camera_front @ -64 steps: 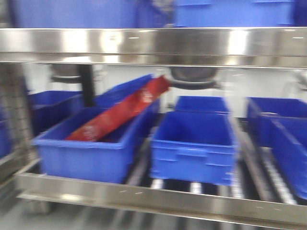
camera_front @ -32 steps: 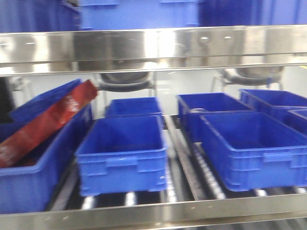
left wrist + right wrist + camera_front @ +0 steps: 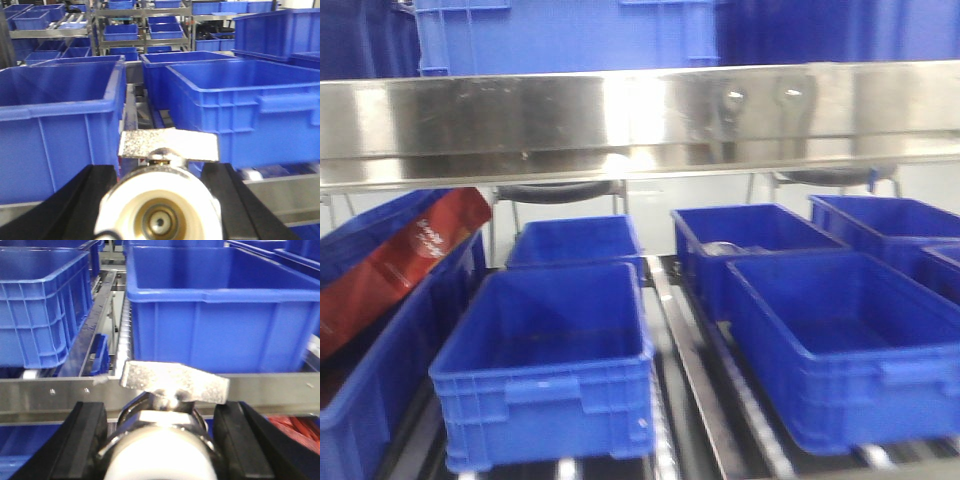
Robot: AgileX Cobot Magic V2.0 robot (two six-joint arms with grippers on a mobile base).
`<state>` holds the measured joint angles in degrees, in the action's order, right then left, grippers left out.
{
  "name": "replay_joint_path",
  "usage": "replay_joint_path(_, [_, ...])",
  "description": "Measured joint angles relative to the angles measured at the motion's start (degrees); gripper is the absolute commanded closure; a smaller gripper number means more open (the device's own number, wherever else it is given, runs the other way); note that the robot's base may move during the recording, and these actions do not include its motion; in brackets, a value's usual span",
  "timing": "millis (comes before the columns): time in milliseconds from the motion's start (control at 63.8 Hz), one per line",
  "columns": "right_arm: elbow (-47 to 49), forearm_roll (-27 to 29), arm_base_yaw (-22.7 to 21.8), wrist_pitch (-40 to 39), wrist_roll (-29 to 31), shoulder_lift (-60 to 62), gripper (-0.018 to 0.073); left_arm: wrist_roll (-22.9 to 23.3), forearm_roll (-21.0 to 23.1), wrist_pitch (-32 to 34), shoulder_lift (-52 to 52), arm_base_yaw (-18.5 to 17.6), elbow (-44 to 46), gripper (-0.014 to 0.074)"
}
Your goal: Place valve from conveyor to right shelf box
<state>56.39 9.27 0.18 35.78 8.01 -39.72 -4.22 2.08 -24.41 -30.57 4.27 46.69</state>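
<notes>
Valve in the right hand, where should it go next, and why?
Probably up and forward. The right hand grips the valve level with the steel rail, and the blue box rises behind it, so it must clear the rim.

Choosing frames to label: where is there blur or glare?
Front view: soft blur overall, bright glare on the steel shelf rail. Left wrist view: the valve is too near and out of focus; the blue bins behind are sharper. Right wrist view: likewise, its valve is blurred.
</notes>
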Motion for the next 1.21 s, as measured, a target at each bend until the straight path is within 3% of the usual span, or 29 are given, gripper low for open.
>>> replay_joint_path(1208, [0.0,0.0,0.0,0.0,0.0,0.0,0.0713,0.0,0.0,0.0,0.0,0.0,0.0,0.0708])
